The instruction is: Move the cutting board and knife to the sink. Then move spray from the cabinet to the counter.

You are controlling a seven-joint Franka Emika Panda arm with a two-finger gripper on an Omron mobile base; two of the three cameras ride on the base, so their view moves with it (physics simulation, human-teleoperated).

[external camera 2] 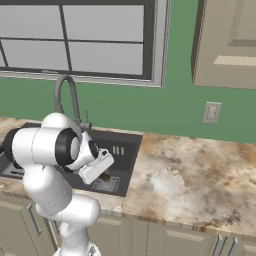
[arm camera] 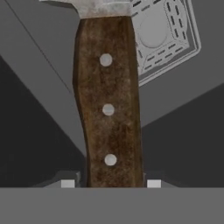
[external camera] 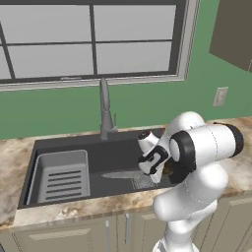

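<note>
The knife's brown riveted handle (arm camera: 108, 109) runs up the middle of the hand view, and my gripper (arm camera: 110, 183) is open around it, one fingertip on each side. Its grey blade (external camera: 118, 174) lies low and flat over the floor of the dark sink (external camera: 113, 147), pointing left towards the ribbed rack (external camera: 61, 174). The square drain (arm camera: 159, 35) sits just beyond the blade's root. My hand (external camera: 153, 160) reaches down into the basin's right half. The cutting board and the spray are out of view. The marble counter (external camera 2: 190, 170) spreads right of the sink.
The tall grey faucet (external camera: 105, 110) stands behind the basin, close to my arm. A wall cabinet (external camera 2: 225, 45) hangs at the upper right, its inside hidden. A wall outlet (external camera 2: 212, 112) sits above the counter. The window spans the back wall.
</note>
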